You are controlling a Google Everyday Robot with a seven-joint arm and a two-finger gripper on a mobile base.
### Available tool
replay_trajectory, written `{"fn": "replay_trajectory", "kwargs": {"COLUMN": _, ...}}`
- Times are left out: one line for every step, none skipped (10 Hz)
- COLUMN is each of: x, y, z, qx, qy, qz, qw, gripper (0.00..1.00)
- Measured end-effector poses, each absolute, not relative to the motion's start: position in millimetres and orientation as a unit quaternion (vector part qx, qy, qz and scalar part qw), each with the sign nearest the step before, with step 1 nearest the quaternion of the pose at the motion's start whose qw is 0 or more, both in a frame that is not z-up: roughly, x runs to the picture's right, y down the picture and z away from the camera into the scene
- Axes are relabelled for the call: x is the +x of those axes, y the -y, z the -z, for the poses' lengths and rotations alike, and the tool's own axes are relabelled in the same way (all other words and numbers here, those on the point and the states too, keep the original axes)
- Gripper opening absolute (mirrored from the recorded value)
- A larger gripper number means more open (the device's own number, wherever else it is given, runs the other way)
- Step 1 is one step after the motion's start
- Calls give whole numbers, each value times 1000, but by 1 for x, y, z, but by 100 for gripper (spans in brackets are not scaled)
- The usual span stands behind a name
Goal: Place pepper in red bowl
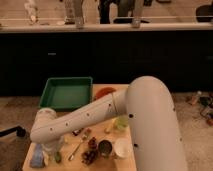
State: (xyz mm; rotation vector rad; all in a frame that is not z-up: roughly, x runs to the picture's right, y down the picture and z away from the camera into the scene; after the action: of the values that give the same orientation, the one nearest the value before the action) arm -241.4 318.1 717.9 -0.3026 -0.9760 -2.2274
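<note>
One gripper (51, 151) hangs below the bent elbow of the white arm (90, 115), low over the near-left corner of the wooden table (70, 164). Whether it is clenched, released or grasping anything cannot be told. The pepper (57, 157) lies on the table just right of the gripper, close against it. A blue-and-white object (37, 158) sits just left of it. Farther right lie a spoon (77, 148), a dark red cluster (91, 151), a dark can (105, 148) and a white cup (122, 148), with a pale green cup (121, 122) behind them. Well beyond the gripper, the red bowl (105, 92) peeks past the arm, beside the green tray (67, 93). Speckled floor (15, 107) surrounds the table. A dark partition under a pale rail stands behind.
</note>
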Motion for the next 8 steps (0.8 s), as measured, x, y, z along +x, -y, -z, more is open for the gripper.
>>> {"fn": "replay_trajectory", "kwargs": {"x": -243, "y": -320, "z": -721, "qx": -119, "qy": 377, "qz": 854, "qw": 338, "gripper": 80}}
{"fn": "replay_trajectory", "kwargs": {"x": -245, "y": -322, "z": -724, "qx": -124, "qy": 380, "qz": 853, "qw": 335, "gripper": 80}}
{"fn": "replay_trajectory", "kwargs": {"x": -249, "y": -324, "z": -727, "qx": -128, "qy": 382, "qz": 853, "qw": 331, "gripper": 80}}
{"fn": "replay_trajectory", "kwargs": {"x": -251, "y": -325, "z": -730, "qx": -132, "qy": 384, "qz": 853, "qw": 328, "gripper": 80}}
{"fn": "replay_trajectory", "kwargs": {"x": -254, "y": -326, "z": -732, "qx": -136, "qy": 385, "qz": 853, "qw": 325, "gripper": 80}}
{"fn": "replay_trajectory", "kwargs": {"x": -257, "y": -328, "z": -734, "qx": -142, "qy": 387, "qz": 853, "qw": 321, "gripper": 80}}
{"fn": "replay_trajectory", "kwargs": {"x": -258, "y": -329, "z": -735, "qx": -149, "qy": 385, "qz": 853, "qw": 319, "gripper": 80}}
{"fn": "replay_trajectory", "kwargs": {"x": -262, "y": -332, "z": -735, "qx": -160, "qy": 380, "qz": 852, "qw": 322, "gripper": 80}}
